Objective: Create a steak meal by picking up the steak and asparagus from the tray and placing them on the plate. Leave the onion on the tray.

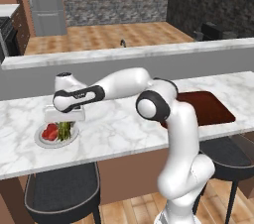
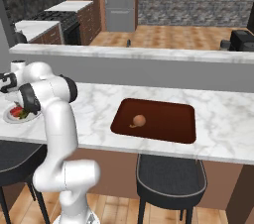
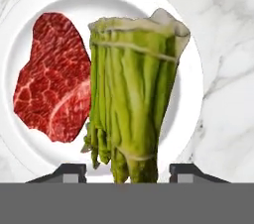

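Note:
The red marbled steak (image 3: 49, 79) lies on the left of the round white plate (image 3: 192, 94). The green asparagus (image 3: 131, 84) bundle rests on the plate beside it, touching the steak's edge. My gripper (image 3: 128, 171) hangs right over the plate, open, its fingertips (image 3: 72, 169) standing a little clear of the bundle's tip on both sides. From the left base the gripper (image 1: 63, 121) sits just above the plate (image 1: 40, 141), steak (image 1: 49, 132) and asparagus (image 1: 64, 130). The tan onion (image 2: 139, 120) lies alone on the dark red-brown tray (image 2: 163, 126), well to the right.
The marble counter (image 1: 119, 129) carries plate and tray (image 1: 213, 111). A raised grey ledge (image 1: 129, 57) runs along its back. Dark stools (image 1: 62, 188) (image 2: 171, 176) stand under the front edge. My arm's elbow (image 1: 154, 104) hangs over the counter between plate and tray.

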Controlling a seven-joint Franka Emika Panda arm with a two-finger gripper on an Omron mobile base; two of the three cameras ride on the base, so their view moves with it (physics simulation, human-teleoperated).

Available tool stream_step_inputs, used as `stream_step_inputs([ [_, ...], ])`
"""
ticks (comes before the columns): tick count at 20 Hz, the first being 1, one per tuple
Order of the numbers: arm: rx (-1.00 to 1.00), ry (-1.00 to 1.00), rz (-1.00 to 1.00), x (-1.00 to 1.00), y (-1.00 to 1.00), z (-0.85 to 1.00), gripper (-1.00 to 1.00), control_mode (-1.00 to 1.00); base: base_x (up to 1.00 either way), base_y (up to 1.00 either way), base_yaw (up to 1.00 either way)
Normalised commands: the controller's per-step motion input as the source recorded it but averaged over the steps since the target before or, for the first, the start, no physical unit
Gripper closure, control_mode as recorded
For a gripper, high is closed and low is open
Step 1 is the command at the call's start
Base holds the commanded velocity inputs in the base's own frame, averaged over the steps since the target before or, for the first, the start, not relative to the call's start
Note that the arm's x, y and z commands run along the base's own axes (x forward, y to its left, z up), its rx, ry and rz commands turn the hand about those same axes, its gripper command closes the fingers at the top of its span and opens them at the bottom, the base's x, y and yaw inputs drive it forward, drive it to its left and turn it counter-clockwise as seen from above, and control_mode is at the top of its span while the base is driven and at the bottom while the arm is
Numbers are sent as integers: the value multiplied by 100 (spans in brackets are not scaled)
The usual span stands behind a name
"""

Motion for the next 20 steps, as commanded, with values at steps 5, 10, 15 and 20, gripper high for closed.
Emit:
stream_step_inputs([
  [5,0,-10,0,-40,-56,0,-100,-100,0,0,0],
  [10,2,-29,0,-65,-62,36,-100,-100,0,0,0],
  [15,8,-40,0,-82,-72,72,-100,-100,0,0,0],
  [20,11,-37,1,-72,-77,80,-100,-100,0,0,0],
])
